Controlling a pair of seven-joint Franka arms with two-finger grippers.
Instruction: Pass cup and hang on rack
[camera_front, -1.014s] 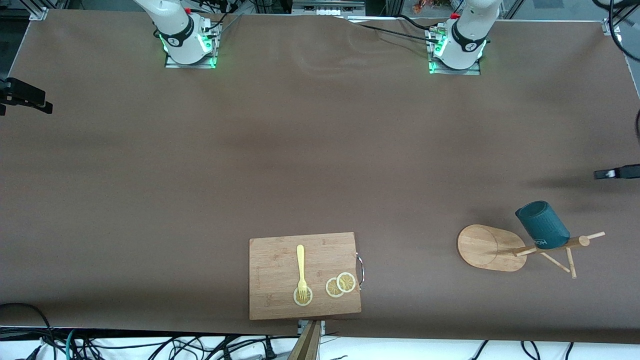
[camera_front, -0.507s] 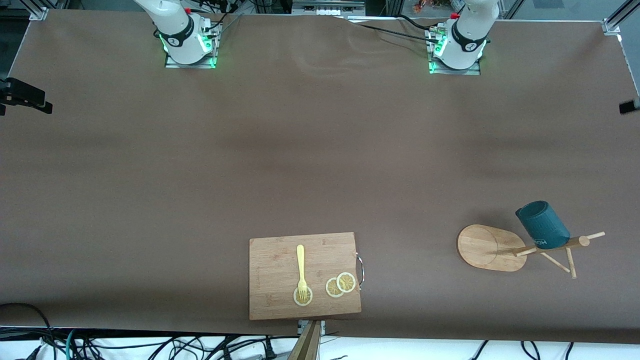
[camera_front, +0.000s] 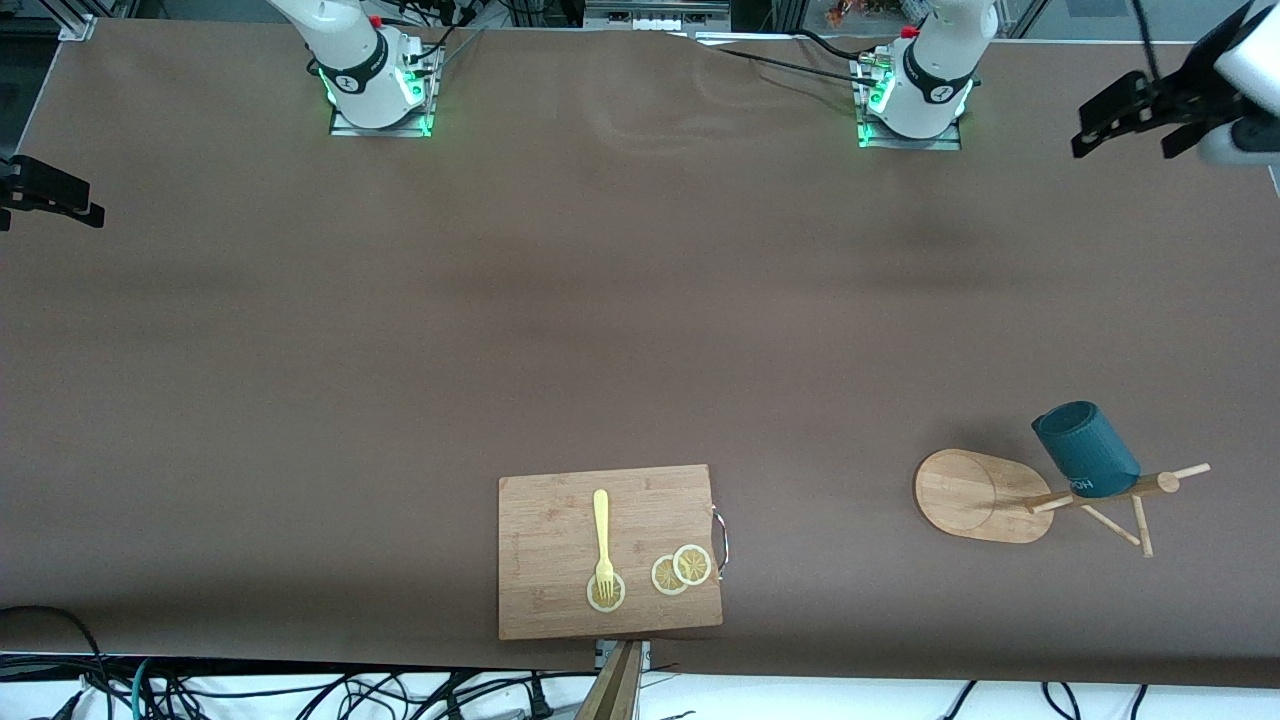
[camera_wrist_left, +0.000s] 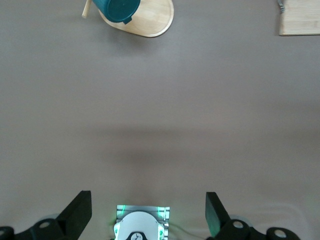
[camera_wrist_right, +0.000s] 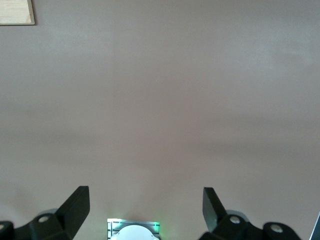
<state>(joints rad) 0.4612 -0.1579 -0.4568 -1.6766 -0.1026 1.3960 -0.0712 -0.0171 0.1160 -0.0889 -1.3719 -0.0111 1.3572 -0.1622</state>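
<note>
Two arm bases stand along the top of the front view, and most of the brown table (camera_front: 640, 330) below them is bare. In the lower right of that frame the rack (camera_front: 985, 495) shows its oval base and thin pegs, and the cup (camera_front: 1085, 452) hangs on a peg, tilted, its pale lettering low on the wall. Low in the middle of the frame lies a cutting board (camera_front: 560, 550) with a yellow fork (camera_front: 602, 540) and three lemon slices (camera_front: 680, 570) on it, the fork's tines on one slice. The left gripper (camera_front: 1130, 125) shows at the upper right edge of the frame, raised over the table's end by the left arm's base, fingers spread and holding nothing. The right gripper (camera_front: 50, 200) is only a dark shape at the left edge. In the left wrist view the left gripper (camera_wrist_left: 148, 215) stands wide apart at the bottom of the frame, with the cup (camera_wrist_left: 117, 10) and the rack (camera_wrist_left: 150, 20) at the upper left edge and a corner of the cutting board (camera_wrist_left: 300, 17) at the upper right. In the right wrist view the right gripper (camera_wrist_right: 146, 210) is also spread wide and empty at the bottom of the frame above bare table, with a corner of the cutting board (camera_wrist_right: 16, 12) in the upper left.
</note>
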